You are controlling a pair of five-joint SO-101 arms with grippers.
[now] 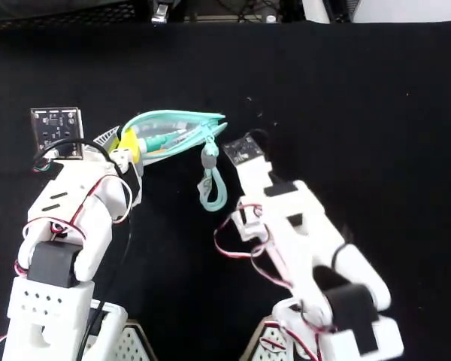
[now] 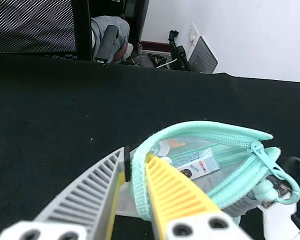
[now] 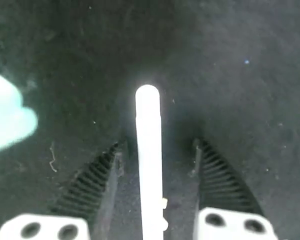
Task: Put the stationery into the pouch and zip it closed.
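My left claw [image 2: 135, 161] is pinched shut on the rim of the pouch [image 2: 205, 131], grey finger outside and yellow finger inside. I judge the point of that hold is to lift one lip so the mouth gapes and the pouch cannot slide. In the high view the pouch [image 1: 173, 131] lies at about 10 o'clock from the middle of the black cloth [image 1: 361, 113]. Its open mouth runs from my left claw toward 3 o'clock. Some stationery [image 2: 195, 167] already lies inside.

My right claw [image 3: 156, 145] is spread wide, with a white pen [image 3: 149, 130] between its fingers and a gap showing on each side. It straddles the pen and grips nothing. I take this as lining up for a squeeze, so this piece has yet to go in. My right arm [image 1: 286, 218] reaches in from 5 o'clock of the pouch, its wrist close to the zip end.

The zip pull [image 2: 262, 155] sits at the far end from my left claw, and the strap loop [image 1: 212, 192] trails from there toward 6 o'clock. That loop lies near the right arm's path to the mouth and may snag. The mouth is narrow, and my left fingers take up one end, so the pen likely has to enter nearly lengthwise.
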